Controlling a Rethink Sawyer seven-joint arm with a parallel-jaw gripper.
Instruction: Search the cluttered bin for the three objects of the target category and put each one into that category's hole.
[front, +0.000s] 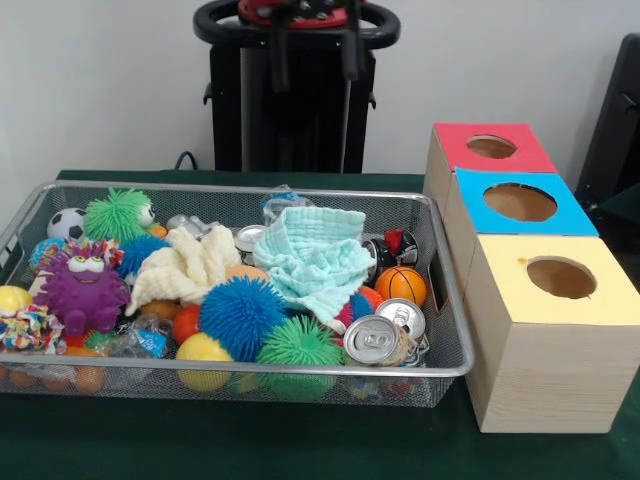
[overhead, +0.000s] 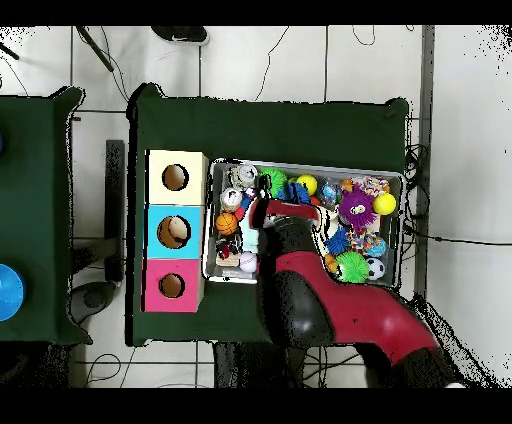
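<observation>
The wire mesh bin (front: 300, 371) sits on the green table, full of toys; it also shows in the overhead view (overhead: 300, 166). One knotted fabric bundle (front: 28, 328), white with red, blue and yellow patches, lies at the bin's front left corner, and shows in the overhead view (overhead: 369, 185). I cannot pick out other bundles in the clutter. The yellow-topped box's hole (front: 561, 277) (overhead: 175, 177) is to the right of the bin. My gripper (front: 317, 82) hangs high at the top edge, open and empty. In the overhead view it (overhead: 262, 207) is over the bin's middle.
The blue-topped box (front: 520, 202) and red-topped box (front: 491, 147) stand behind the yellow one. A mint cloth (front: 315, 250), a pale yellow cloth (front: 185, 268), a purple monster toy (front: 82, 285), spiky balls (front: 240, 315), cans (front: 370, 340) and small balls fill the bin.
</observation>
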